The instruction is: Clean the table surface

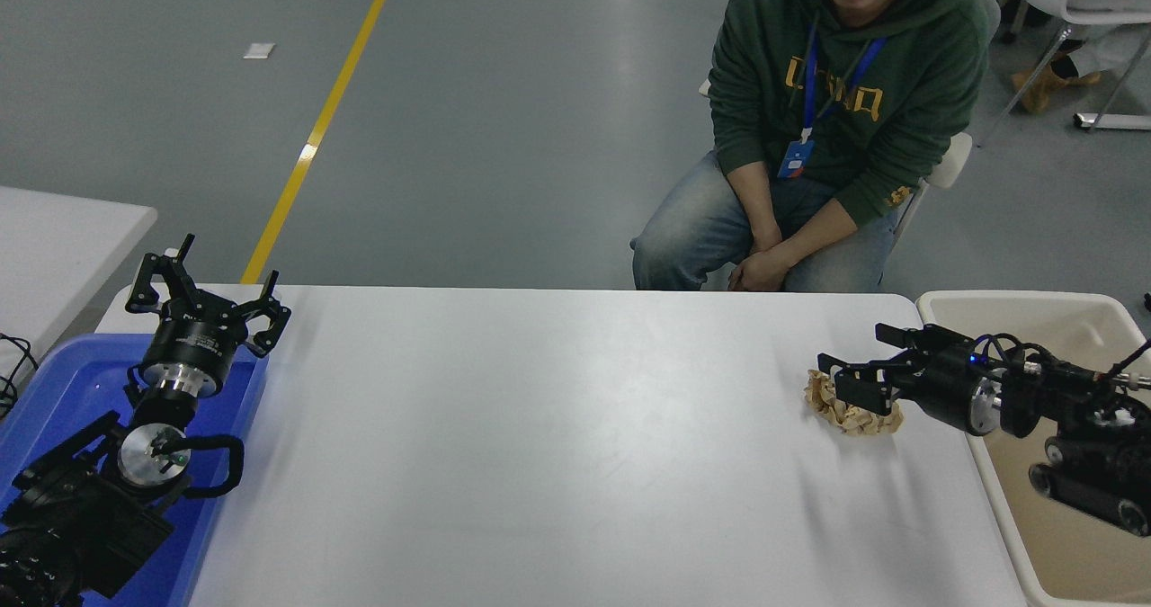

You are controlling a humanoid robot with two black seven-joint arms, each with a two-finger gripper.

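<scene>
The right black gripper (pixel 850 375), fingers spread apart, sits over the crumpled tan paper wad (pixel 854 414) at about three o'clock on the large, glossy white table surface (pixel 539 445). Further toward three o'clock stands a beige plastic bin (pixel 1061 535). The left gripper (pixel 205 292), open, hangs over a blue plastic tray (pixel 54 391) at nine o'clock.

Paper wad (pixel 854 414) on table surface (pixel 557 445), right side

A large, glossy white rectangular tabletop with rounded corners (pixel 539 445) spans the frame's lower half, bearing crumpled tan paper (pixel 845 409) at right.
</scene>
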